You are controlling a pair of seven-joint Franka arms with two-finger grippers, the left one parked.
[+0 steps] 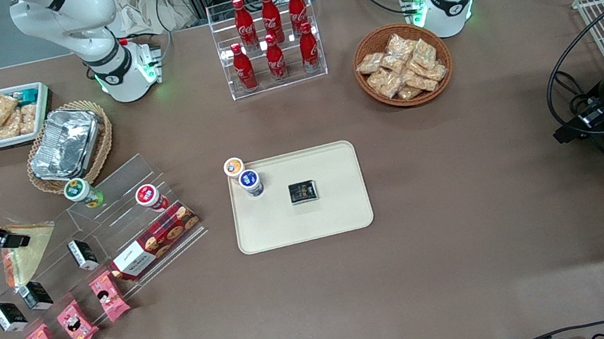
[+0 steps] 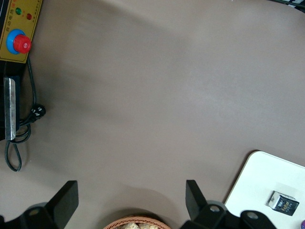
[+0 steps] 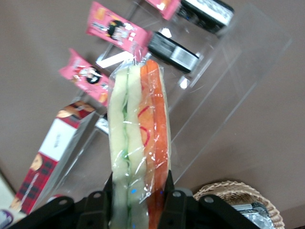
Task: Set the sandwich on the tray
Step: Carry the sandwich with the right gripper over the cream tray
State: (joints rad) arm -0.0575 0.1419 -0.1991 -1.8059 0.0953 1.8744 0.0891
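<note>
As seen, sandwich (image 3: pixel 138 143) clamped between pincer (image 3: pixel 138 200) fingers

The gripper (image 1: pixel 13 240) sits at the working arm's end of the table, over the clear stepped display stand (image 1: pixel 103 227), its fingers (image 3: pixel 174 200) clamped on the sandwich (image 1: pixel 27 252). On the stand's steps stand two small lidded cups (image 1: pixel 150 196), a biscuit box (image 1: pixel 157 240) and small dark boxes (image 1: pixel 83 254); three snack packets (image 1: pixel 73 323) lie at its edge nearest the front camera. From the stand, the tray (image 1: pixel 340 212) lies at three o'clock, well apart. On the tray are a small dark box (image 1: pixel 303 192) mid-surface and one cup (image 1: pixel 250 182) at its ten o'clock corner, with another cup (image 1: pixel 233 167) touching that corner's rim. The foil container (image 1: pixel 65 143) in its wicker basket (image 1: pixel 105 147) lies at twelve o'clock from the stand, the snack-packet tray (image 1: pixel 42 99) at eleven. The bottle rack (image 1: pixel 268 40) is at twelve o'clock from the tray, a wicker bowl (image 1: pixel 442 54) of packets at one.
</note>
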